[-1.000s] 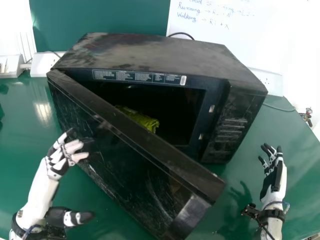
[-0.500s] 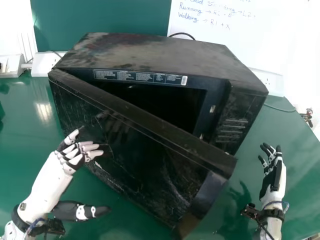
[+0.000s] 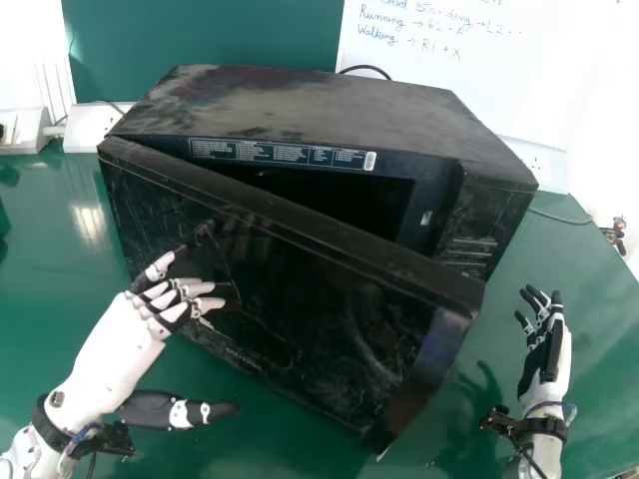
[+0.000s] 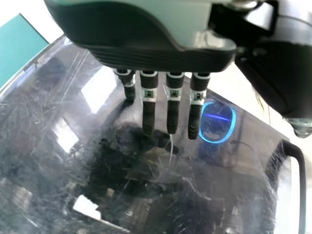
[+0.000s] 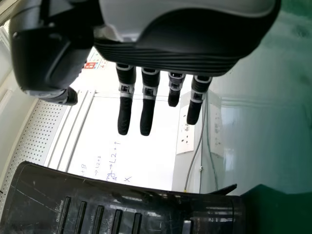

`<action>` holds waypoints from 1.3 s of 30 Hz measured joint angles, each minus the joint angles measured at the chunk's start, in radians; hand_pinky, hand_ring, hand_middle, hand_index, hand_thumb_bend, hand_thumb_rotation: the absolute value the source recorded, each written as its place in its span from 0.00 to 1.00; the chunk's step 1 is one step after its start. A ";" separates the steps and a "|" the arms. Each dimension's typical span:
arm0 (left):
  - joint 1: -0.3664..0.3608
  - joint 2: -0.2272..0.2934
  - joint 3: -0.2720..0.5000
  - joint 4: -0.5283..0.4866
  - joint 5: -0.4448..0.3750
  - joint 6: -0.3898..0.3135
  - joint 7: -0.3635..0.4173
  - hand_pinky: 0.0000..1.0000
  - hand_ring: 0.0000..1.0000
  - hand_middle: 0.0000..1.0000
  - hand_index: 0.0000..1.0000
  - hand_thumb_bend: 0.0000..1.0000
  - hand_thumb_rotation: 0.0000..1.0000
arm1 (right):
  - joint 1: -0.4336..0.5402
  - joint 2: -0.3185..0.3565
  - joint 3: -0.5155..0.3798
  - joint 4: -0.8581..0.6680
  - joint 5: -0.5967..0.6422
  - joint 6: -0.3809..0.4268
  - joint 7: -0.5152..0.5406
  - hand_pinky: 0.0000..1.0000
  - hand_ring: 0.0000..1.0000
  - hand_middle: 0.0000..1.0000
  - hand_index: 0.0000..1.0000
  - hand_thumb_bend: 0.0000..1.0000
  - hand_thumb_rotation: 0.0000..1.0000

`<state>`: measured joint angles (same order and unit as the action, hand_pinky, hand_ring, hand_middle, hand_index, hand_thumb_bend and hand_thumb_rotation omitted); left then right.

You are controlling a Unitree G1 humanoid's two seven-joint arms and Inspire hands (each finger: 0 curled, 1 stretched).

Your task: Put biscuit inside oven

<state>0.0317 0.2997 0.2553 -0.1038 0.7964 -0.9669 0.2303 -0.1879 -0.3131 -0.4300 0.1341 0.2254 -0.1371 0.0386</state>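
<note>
Currently, left robot hand (image 3: 162, 298) and right robot hand (image 3: 542, 357) are open and empty, the oven door (image 3: 310, 309) ajar.

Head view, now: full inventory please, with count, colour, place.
Oven: one, black, on the table.
Oven door: one, black, partly open.
Table: one, green, under the oven.
Green board: one, green, behind the oven.
Whiteboard: one, white, back right, handwriting on it.
White boxes: two left of the oven, one right.
Black cable: one, behind the oven.
Left hand: one, white and black, by the door.
Right hand: one, white and black, right of the oven.
</note>
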 measured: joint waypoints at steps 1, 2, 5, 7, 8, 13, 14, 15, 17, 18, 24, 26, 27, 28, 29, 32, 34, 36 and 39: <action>-0.003 0.006 -0.006 0.000 0.008 0.010 0.008 0.63 0.78 0.84 0.76 0.98 0.76 | 0.000 0.000 0.000 0.000 0.000 0.000 0.000 0.87 0.78 0.76 0.70 0.63 0.55; -0.005 0.012 -0.012 0.000 0.013 0.019 0.014 0.63 0.77 0.84 0.77 0.97 0.76 | 0.000 0.000 0.000 0.000 0.000 0.000 0.000 0.87 0.79 0.76 0.70 0.63 0.55; -0.014 0.029 -0.027 0.002 0.030 0.043 0.049 0.61 0.77 0.84 0.77 0.97 0.78 | 0.000 0.000 0.000 -0.001 -0.001 0.000 -0.007 0.87 0.78 0.76 0.70 0.63 0.55; -0.021 0.043 -0.038 0.007 0.044 0.055 0.070 0.61 0.78 0.85 0.78 0.97 0.79 | 0.000 0.000 0.000 0.000 -0.001 0.000 -0.009 0.86 0.78 0.76 0.70 0.63 0.55; -0.023 0.053 -0.042 0.013 0.048 0.062 0.078 0.61 0.78 0.85 0.79 0.96 0.79 | 0.000 0.000 0.000 0.000 0.000 0.000 -0.009 0.86 0.78 0.76 0.70 0.63 0.55; -0.031 0.090 -0.068 0.028 0.057 0.104 0.104 0.60 0.77 0.84 0.80 0.94 0.80 | 0.000 0.000 0.000 0.001 0.000 -0.001 -0.009 0.86 0.78 0.76 0.70 0.64 0.54; -0.037 0.097 -0.074 0.036 0.063 0.108 0.116 0.60 0.77 0.84 0.80 0.94 0.80 | 0.000 0.000 0.000 0.001 0.000 -0.001 -0.009 0.86 0.79 0.76 0.70 0.64 0.55; -0.043 0.104 -0.080 0.045 0.067 0.112 0.128 0.60 0.77 0.84 0.81 0.93 0.80 | 0.000 0.000 0.001 0.001 0.000 -0.001 -0.009 0.87 0.79 0.76 0.70 0.64 0.55; -0.053 0.117 -0.089 0.068 0.070 0.121 0.149 0.61 0.77 0.84 0.82 0.92 0.80 | 0.000 0.000 0.001 0.001 -0.001 -0.001 -0.009 0.86 0.79 0.76 0.70 0.63 0.56; -0.057 0.125 -0.095 0.075 0.071 0.125 0.157 0.61 0.78 0.84 0.82 0.92 0.80 | 0.000 0.000 0.001 0.002 -0.001 -0.001 -0.009 0.86 0.79 0.76 0.70 0.63 0.56; -0.091 0.158 -0.134 0.132 0.096 0.146 0.217 0.64 0.78 0.85 0.84 0.90 0.81 | 0.000 0.000 0.001 0.008 0.000 -0.004 -0.007 0.85 0.78 0.75 0.70 0.64 0.56; -0.101 0.173 -0.151 0.154 0.096 0.147 0.235 0.65 0.79 0.86 0.85 0.89 0.82 | 0.000 0.000 0.001 0.009 -0.001 -0.004 -0.007 0.86 0.79 0.77 0.72 0.63 0.57; -0.104 0.179 -0.158 0.164 0.096 0.147 0.240 0.66 0.80 0.87 0.86 0.88 0.82 | 0.000 0.000 0.001 0.009 -0.002 -0.006 -0.007 0.85 0.79 0.77 0.72 0.63 0.57; -0.108 0.184 -0.165 0.176 0.096 0.149 0.243 0.67 0.81 0.87 0.86 0.88 0.82 | 0.000 -0.001 0.001 0.011 -0.002 -0.009 -0.006 0.85 0.79 0.77 0.72 0.64 0.57; -0.114 0.188 -0.170 0.189 0.095 0.149 0.246 0.67 0.81 0.88 0.87 0.88 0.83 | 0.000 -0.001 0.001 0.012 -0.001 -0.014 -0.004 0.85 0.79 0.77 0.72 0.64 0.57; -0.134 0.211 -0.191 0.230 0.091 0.144 0.261 0.71 0.84 0.90 0.89 0.86 0.84 | 0.000 -0.001 0.000 0.016 0.002 -0.019 0.007 0.85 0.78 0.76 0.70 0.62 0.55; -0.141 0.223 -0.201 0.253 0.085 0.142 0.264 0.72 0.85 0.91 0.90 0.86 0.85 | 0.000 0.000 0.000 0.018 0.005 -0.022 0.009 0.83 0.77 0.75 0.69 0.63 0.54; -0.147 0.233 -0.209 0.274 0.083 0.141 0.267 0.73 0.86 0.92 0.90 0.85 0.87 | 0.000 0.000 -0.001 0.019 0.007 -0.023 0.010 0.81 0.76 0.74 0.70 0.63 0.53; -0.161 0.250 -0.223 0.299 0.081 0.141 0.278 0.75 0.87 0.92 0.91 0.83 0.90 | 0.000 0.000 -0.001 0.019 0.017 -0.025 0.014 0.80 0.76 0.75 0.71 0.62 0.53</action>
<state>-0.1295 0.5498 0.0324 0.1949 0.8779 -0.8262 0.5079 -0.1881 -0.3133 -0.4312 0.1535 0.2419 -0.1616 0.0527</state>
